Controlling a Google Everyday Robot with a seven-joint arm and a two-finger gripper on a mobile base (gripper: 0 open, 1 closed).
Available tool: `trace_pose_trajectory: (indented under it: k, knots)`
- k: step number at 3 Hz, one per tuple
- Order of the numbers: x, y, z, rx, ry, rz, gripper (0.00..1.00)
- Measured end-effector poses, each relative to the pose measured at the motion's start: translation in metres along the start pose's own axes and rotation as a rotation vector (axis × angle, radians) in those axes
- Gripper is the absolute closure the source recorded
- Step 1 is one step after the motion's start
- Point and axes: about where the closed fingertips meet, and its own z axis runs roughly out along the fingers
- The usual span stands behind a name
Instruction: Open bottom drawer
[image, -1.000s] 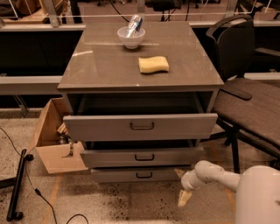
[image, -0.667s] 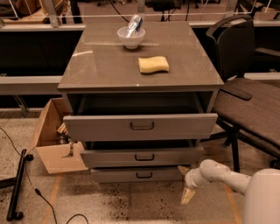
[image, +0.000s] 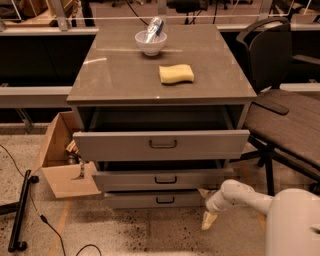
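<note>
The grey cabinet (image: 162, 85) has three drawers. The bottom drawer (image: 130, 201) is the lowest, a flat grey front with a small dark bar handle (image: 164, 200) at its centre. It stands out less than the middle drawer (image: 125, 181) and the top drawer (image: 115, 146) above it. My gripper (image: 206, 206) is low at the bottom drawer's right end, to the right of the handle and near the floor. Its two cream fingers are spread apart and hold nothing. One fingertip (image: 207, 220) points down at the floor.
A white bowl (image: 150, 42) with a can in it and a yellow sponge (image: 176, 73) lie on the cabinet top. An open cardboard box (image: 60, 160) stands at the left. A dark chair (image: 285, 120) stands at the right. A black pole and cable (image: 20, 210) lie on the floor at the left.
My arm shifted slightly right, then back left. The gripper now sits a little closer to the bottom drawer's right end. The drawers have not moved.
</note>
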Motion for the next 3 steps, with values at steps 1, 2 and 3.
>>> trace_pose_trajectory:
  k: [1, 2, 3]
  knots:
    - [-0.008, -0.004, 0.026, -0.021, -0.003, -0.010, 0.00]
    - [-0.014, -0.007, 0.046, -0.029, 0.003, -0.011, 0.00]
    - [-0.016, -0.013, 0.059, -0.026, 0.012, -0.009, 0.00]
